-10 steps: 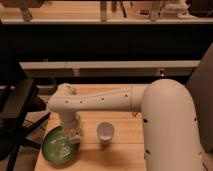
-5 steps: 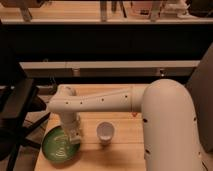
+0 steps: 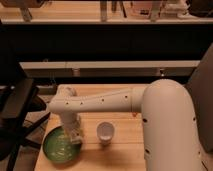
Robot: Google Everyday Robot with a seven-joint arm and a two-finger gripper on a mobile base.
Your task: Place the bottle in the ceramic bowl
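Wooden tabletop (image 3: 120, 156), seen from the robot's side. The ceramic bowl (image 3: 60, 146), green and glossy with a paler inside, sits at the front-left corner of the tabletop, close to the left edge. A small white cup (image 3: 104, 132) stands upright to its right, near the middle of the front half, apart from the bowl.

The white arm (image 3: 100, 102) reaches from the right edge across to the left side, then the wrist bends straight down. The gripper (image 3: 75, 136) points down over the right rim of the bowl, low, at or just above rim level, between the bowl's centre and the cup.

Whether the gripper is spread or pinching something cannot be told. A pale blur at its tip is possibly the bottle, but it does not separate from the gripper.

A black chair (image 3: 17, 102) stands off the left edge of the tabletop. A dark shelf front runs behind the far edge.
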